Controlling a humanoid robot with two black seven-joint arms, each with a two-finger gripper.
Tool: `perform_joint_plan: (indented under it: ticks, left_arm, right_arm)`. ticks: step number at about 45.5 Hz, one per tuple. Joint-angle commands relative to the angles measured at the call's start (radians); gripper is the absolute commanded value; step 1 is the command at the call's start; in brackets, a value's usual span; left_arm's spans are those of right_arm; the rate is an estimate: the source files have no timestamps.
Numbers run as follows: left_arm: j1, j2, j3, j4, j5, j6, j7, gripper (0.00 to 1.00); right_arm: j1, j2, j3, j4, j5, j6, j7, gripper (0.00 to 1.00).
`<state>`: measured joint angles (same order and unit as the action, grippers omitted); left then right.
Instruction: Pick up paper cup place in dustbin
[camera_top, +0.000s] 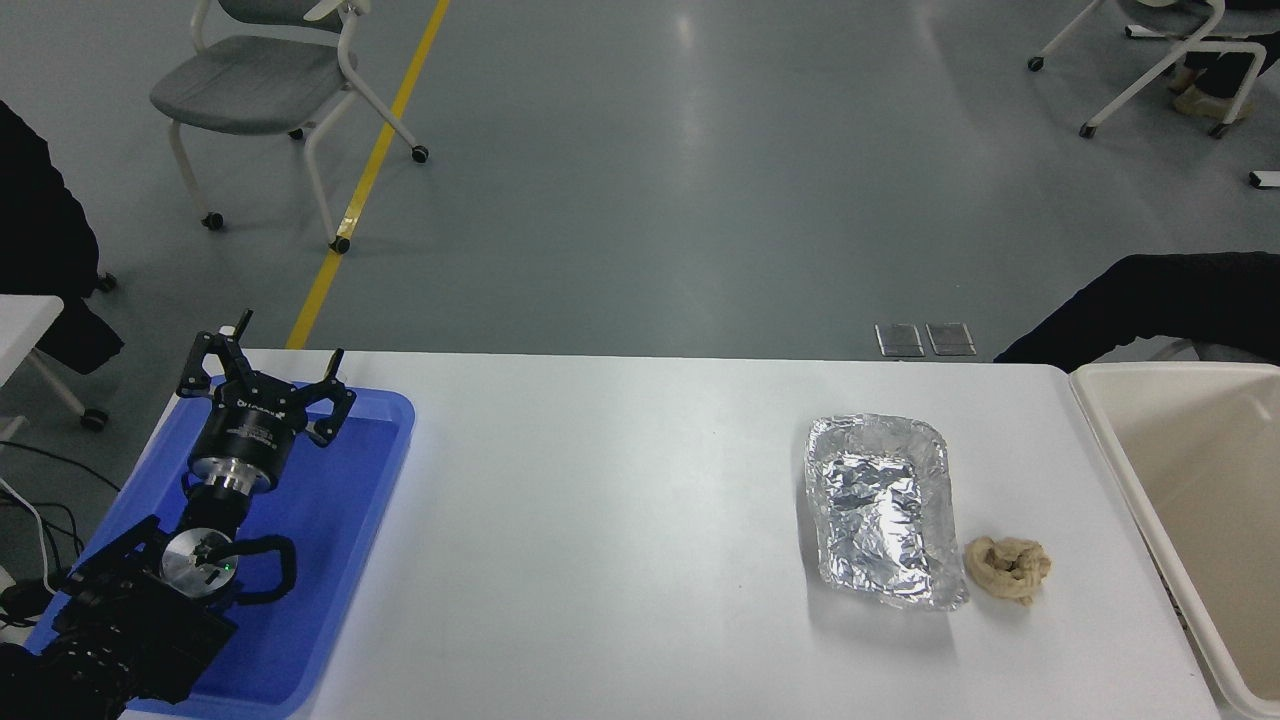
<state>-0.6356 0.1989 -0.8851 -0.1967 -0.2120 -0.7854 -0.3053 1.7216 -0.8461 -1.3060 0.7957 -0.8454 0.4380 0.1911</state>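
Note:
The paper cup is out of view in the head view. The dustbin (1170, 371), a large cream rectangular bin with a thick rounded rim, stands at the table's right end and is cut off by the picture's edge. The part of its inside that shows holds nothing. My right gripper is out of view. My left gripper (268, 362) is open and empty, parked at the lower left above the blue tray (350, 500).
A crinkled silver foil tray (880, 510) lies right of the table's middle, with a crumpled tan paper wad (1008, 568) beside it. A black shape (1150, 310) lies behind the bin at the far right. Chairs stand on the floor beyond the table.

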Motion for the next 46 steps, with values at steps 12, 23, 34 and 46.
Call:
perform_joint_plan:
  ticks: [12,23,34,46]
  left_arm:
    - [-0.001,-0.001,0.0,-0.001,0.0,0.0,0.0,1.0]
    - [-0.003,-0.001,0.001,0.002,0.0,0.0,0.0,1.0]
    - [-0.003,-0.001,0.001,0.002,0.0,0.0,0.0,1.0]
    - [-0.003,-0.001,0.001,0.002,0.0,0.0,0.0,1.0]
  right_arm:
    - [-0.674,0.038,0.431,-0.394,0.055,-0.249,-0.01,0.0]
    - [-0.904,0.166,0.634,-0.567,0.126,-0.298,-0.009,0.0]
    - [-0.994,0.262,0.706,-0.601,0.135,-0.352,-0.015,0.0]
    - [-0.998,0.279,0.755,-0.599,0.135,-0.363,-0.044,0.23]
